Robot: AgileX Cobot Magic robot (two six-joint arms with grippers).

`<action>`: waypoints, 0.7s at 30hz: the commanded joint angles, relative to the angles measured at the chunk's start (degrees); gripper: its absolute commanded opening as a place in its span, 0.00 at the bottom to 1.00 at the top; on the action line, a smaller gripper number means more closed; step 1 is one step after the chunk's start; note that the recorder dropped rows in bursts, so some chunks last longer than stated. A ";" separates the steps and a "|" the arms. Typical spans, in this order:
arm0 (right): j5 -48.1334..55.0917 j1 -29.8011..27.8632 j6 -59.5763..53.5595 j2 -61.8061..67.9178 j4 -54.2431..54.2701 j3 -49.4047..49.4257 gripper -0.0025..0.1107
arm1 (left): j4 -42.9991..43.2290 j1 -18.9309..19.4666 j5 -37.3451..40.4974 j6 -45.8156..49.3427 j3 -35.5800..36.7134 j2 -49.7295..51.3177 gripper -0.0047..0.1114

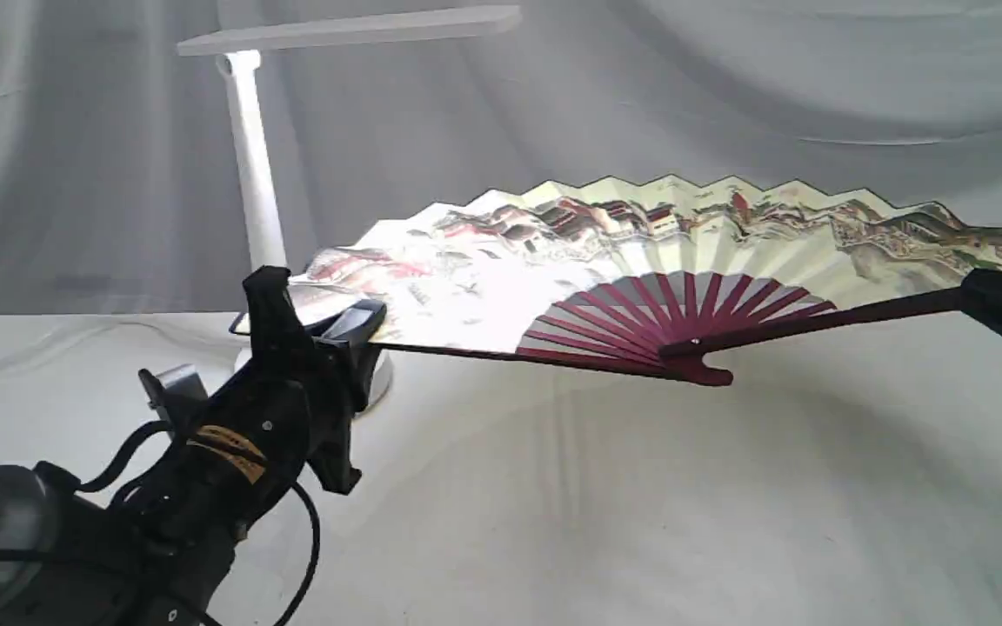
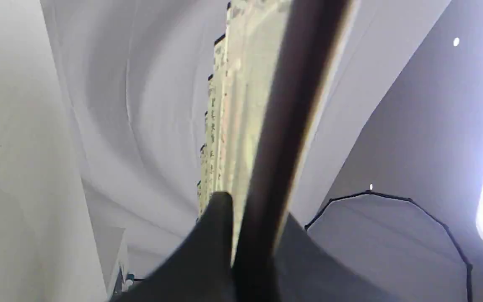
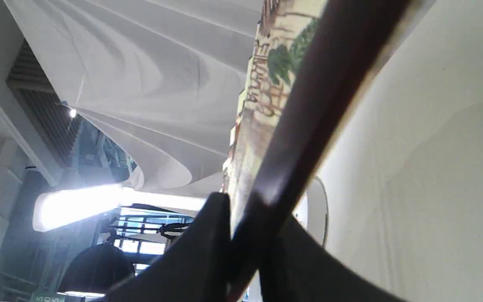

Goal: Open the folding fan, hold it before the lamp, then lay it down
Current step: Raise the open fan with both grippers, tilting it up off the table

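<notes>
The folding fan (image 1: 640,261) is spread wide open and hangs tilted above the table, its painted face up, its maroon ribs meeting at a pivot near the middle. My left gripper (image 1: 314,326) is shut on its left guard, right in front of the lamp's base. The right gripper (image 1: 984,300) is shut on the right guard at the frame's edge. Each wrist view shows a dark guard (image 2: 283,126) (image 3: 321,109) clamped between black fingers, with the pleated paper beside it. The white lamp (image 1: 249,156) stands behind the fan's left end, its flat head above it.
A cream cloth covers the table (image 1: 597,504), and a grey draped cloth hangs behind. The left arm's black body and cables (image 1: 205,487) fill the near left corner. A bright studio light (image 3: 78,205) shows in the right wrist view.
</notes>
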 commanded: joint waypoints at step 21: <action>-3.75 1.12 -0.98 -6.17 -1.39 0.92 0.02 | 4.05 6.03 -4.14 -13.69 0.93 -3.68 0.04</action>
